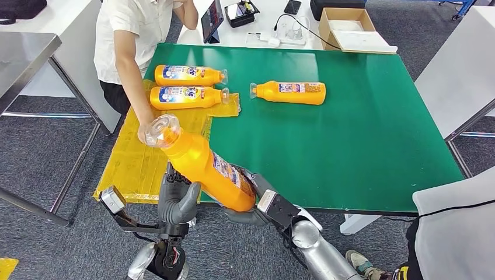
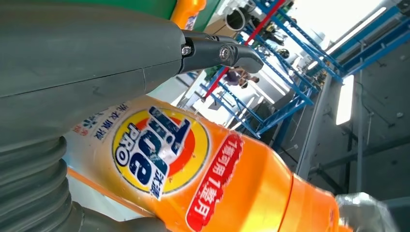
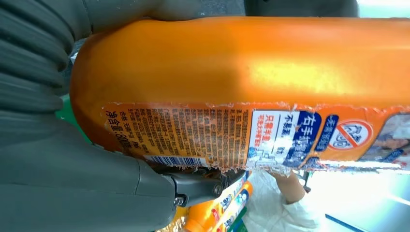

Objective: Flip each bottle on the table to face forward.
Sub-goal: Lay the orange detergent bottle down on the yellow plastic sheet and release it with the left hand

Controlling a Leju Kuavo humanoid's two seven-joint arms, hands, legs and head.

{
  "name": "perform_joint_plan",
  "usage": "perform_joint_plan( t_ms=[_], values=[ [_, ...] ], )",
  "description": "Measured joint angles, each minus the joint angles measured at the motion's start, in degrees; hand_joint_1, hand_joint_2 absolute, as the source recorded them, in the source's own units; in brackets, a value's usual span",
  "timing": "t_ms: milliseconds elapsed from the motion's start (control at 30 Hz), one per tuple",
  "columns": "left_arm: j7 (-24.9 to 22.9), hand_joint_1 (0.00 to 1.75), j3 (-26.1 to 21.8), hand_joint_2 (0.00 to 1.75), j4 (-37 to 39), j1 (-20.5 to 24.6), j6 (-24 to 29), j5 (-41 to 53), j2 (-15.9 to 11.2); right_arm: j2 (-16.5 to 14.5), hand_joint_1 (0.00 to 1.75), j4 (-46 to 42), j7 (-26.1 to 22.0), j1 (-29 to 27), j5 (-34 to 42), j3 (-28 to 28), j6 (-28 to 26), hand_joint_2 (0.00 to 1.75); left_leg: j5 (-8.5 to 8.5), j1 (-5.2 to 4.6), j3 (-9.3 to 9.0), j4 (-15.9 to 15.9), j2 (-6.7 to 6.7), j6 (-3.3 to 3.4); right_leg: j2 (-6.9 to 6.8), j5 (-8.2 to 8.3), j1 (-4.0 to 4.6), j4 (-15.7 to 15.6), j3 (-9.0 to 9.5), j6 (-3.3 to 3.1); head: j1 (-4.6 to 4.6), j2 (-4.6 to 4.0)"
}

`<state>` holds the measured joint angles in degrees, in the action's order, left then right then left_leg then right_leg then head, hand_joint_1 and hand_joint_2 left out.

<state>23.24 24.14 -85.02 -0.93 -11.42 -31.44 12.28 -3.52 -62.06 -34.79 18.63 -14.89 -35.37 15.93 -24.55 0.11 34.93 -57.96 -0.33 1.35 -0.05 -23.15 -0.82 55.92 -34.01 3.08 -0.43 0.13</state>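
My two arms are silver tubes, the right arm point(image 1: 318, 248) ending in a black wrist block with a white tag. Each grey hand has a ribbed cover; the left hand point(image 1: 178, 201) shows a thick thumb, and the left wrist view shows dark fingers point(image 2: 217, 52) with small screws.

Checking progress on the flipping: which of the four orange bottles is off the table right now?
The bottle nearest the robot, held in the air between the left hand and right hand. The other three lie on their sides on the table.

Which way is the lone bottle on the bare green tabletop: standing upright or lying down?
Lying down: the lone bottle rests on its side on the green table.
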Motion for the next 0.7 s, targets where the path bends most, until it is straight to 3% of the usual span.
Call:
perform_joint_plan(
  t_ms=[200, 700],
  values=[
    [2.86, 0.0, 0.57, 1.75, -0.03, 0.25, -1.09, 2.63, -0.11, -0.18, 1.75, 1.91, 0.91, 1.17, 0.38, -1.67, 0.92, 1.75, 0.0, 0.0, 0.0, 0.0, -0.01, 0.0, 0.0, 0.0, 0.0, 0.0, 0.0, 0.0, 0.01, 0.0],
    [4.93, 0.0, 0.9, 1.75, 1.13, 1.27, -3.33, 7.84, -0.86, -0.11, 1.75, 5.16, 2.21, 3.95, 1.54, -3.67, 3.17, 1.75, 0.0, 0.0, -0.01, 0.0, 0.0, 0.0, 0.0, 0.0, 0.0, 0.0, 0.0, 0.0, 0.0, 0.0]
  ],
)
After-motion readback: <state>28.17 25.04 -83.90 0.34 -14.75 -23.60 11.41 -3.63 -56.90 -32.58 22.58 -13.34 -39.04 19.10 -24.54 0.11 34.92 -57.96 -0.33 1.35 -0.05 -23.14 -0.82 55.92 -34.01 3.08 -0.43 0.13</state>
